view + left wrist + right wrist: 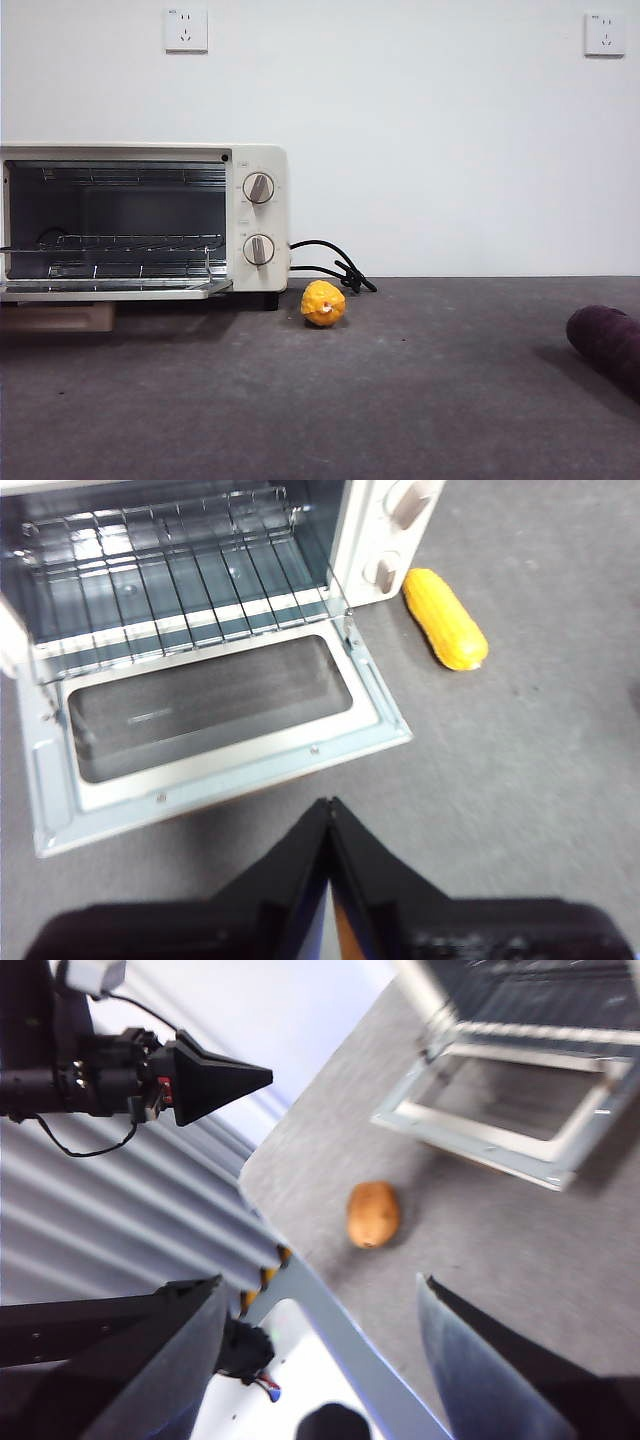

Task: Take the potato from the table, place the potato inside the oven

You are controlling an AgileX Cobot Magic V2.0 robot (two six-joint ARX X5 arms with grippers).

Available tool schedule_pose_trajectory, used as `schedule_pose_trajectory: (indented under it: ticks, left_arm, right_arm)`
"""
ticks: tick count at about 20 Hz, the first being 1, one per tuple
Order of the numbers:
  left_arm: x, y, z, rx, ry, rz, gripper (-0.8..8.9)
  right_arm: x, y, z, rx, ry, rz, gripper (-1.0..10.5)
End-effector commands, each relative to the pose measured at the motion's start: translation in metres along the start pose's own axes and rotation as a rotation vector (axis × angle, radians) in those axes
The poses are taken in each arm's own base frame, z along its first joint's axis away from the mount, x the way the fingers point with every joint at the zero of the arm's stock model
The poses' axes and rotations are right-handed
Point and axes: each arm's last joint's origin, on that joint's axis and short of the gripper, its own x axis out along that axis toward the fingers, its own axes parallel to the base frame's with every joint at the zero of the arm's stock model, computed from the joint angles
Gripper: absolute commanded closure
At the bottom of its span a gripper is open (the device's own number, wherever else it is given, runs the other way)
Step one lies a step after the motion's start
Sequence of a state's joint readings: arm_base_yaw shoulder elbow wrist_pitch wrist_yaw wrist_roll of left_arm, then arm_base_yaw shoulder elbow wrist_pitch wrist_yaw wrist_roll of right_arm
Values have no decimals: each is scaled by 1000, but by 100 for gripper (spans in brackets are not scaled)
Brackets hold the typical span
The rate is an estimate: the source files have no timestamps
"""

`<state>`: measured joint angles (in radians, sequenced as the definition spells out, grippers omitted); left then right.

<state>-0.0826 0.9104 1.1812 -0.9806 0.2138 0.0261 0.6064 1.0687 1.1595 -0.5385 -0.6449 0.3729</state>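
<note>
- While the potato [374,1215] lies on the tabletop [520,1250], your right gripper [320,1360] hovers over it with fingers spread wide and empty; the potato sits ahead of them, just beyond the gap, near the tabletop's edge.
- Its long axis runs roughly along the line out from the fingers, judged from the right wrist view.
- Your left gripper [330,815] has its fingers pressed together, empty, facing the oven [200,630], whose door [215,715] is down.
- Judged nearer: the right arm. The oven's rack [170,570] awaits the load.
- Yellow corn [445,618] beside the oven is not your target.
</note>
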Motion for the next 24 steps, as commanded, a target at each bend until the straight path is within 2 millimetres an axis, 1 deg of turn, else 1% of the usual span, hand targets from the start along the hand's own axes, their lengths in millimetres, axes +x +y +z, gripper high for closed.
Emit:
schedule_pose_trajectory:
  ticks: [1,2,3,4,5,6,7,10,12,14,18,21,24]
  left_arm:
    - [-16,-4,-7,12,-30,-4,819]
    - [-23,-5,-10,13,-41,-2,819]
    - [-28,-6,-13,14,-49,-1,819]
    - [-32,-7,-16,15,-57,0,819]
    - [-40,-9,-20,18,-71,1,819]
    - [-46,-10,-24,21,-84,1,819]
    - [-52,-12,-28,24,-94,1,819]
    - [-66,-15,-37,30,-128,11,818]
    - [-77,-15,-40,35,-182,87,818]
    - [-90,-16,-42,33,-240,154,818]
    - [-124,-23,-39,21,-358,178,818]
    - [-151,-29,-37,27,-429,177,818]
    - [-169,-32,-39,22,-450,197,818]
  right_arm:
    - [17,8,11,-54,24,13,619]
    - [26,10,15,-67,41,6,586]
    - [32,12,17,-77,56,-3,520]
    - [37,14,20,-85,71,-14,431]
    - [49,17,24,-94,101,-40,263]
    - [59,20,26,-103,131,-53,171]
    - [71,21,28,-119,167,-59,123]
    - [104,24,30,-164,252,-43,123]
    - [128,23,28,-190,299,-29,123]
    - [151,19,26,-205,329,-61,123]
    - [196,8,25,-256,351,-126,124]
    - [227,-1,26,-263,346,-116,124]
    - [257,-3,24,-284,359,-108,124]
